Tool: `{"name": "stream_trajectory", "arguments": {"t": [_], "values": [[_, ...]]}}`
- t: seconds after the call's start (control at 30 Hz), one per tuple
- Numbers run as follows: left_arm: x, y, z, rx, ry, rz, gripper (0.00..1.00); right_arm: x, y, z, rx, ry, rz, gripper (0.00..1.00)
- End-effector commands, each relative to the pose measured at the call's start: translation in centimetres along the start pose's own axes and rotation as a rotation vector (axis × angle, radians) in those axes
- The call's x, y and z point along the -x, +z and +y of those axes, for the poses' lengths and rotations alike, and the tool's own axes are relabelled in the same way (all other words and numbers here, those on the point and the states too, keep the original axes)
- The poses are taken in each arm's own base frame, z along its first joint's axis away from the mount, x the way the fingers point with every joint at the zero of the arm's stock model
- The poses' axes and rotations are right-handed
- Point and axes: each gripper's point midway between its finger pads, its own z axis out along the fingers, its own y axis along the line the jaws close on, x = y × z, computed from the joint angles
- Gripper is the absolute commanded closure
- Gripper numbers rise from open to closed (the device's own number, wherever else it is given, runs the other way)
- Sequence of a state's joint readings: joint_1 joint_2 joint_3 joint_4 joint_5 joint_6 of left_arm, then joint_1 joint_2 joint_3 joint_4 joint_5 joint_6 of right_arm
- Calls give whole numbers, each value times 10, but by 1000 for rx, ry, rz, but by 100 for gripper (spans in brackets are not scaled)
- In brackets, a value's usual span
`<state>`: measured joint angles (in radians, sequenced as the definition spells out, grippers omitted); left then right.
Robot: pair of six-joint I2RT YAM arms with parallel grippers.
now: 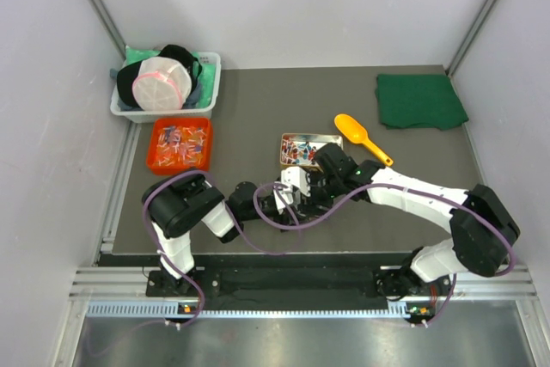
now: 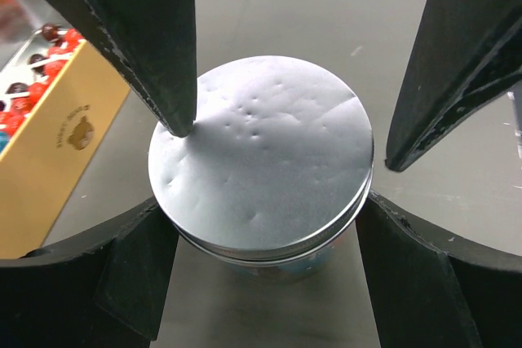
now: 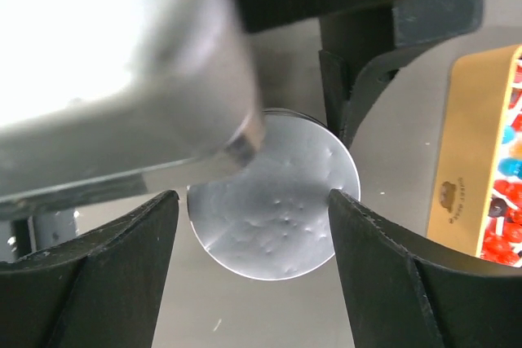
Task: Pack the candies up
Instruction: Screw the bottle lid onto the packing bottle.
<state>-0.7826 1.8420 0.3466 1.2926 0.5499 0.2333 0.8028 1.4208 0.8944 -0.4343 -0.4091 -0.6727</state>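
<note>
candies [image 1: 301,150]: in gold box [image 2: 57,140], just far of both grippers | left gripper [image 2: 261,209]: clasped round tin [image 2: 269,262] | right gripper [image 3: 253,197]: straddled lid [image 3: 277,226], grip unclear

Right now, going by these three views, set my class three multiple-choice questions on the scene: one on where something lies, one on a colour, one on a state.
1. Where on the table does the green cloth lie?
A. near left corner
B. far right corner
C. centre

2. What colour is the scoop?
A. blue
B. orange
C. white

3. How does the round tin stand?
A. lid off, lying beside it
B. tipped on its side
C. upright, silvery lid on

Answers:
1 B: the top view shows the cloth by the far right edge.
2 B: the top view shows it is plainly orange.
3 C: the left wrist view shows the lid seated flat on the tin.
</note>
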Motion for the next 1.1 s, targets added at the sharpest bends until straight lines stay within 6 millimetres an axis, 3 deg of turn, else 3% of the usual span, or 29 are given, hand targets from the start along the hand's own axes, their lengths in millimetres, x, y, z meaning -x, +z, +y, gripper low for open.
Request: {"name": "stream_trajectory", "arguments": {"t": [0.0,0.2,0.47,0.6,1.07], "values": [[21,-1,26,126,96,-72,24,-8,7,-9,-49,54,21,28],[21,-1,30,166,124,-67,24,-2,7,-14,-73,84,-2,25],[20,-1,22,127,126,-71,24,17,-23,-14,-32,34,-32,7],[21,0,16,99,125,-78,24,18,-34,-24,-60,13,-47,1],[23,-3,-12,-43,118,-109,23,17,-14,-28,14,-21,-49,1]]}}
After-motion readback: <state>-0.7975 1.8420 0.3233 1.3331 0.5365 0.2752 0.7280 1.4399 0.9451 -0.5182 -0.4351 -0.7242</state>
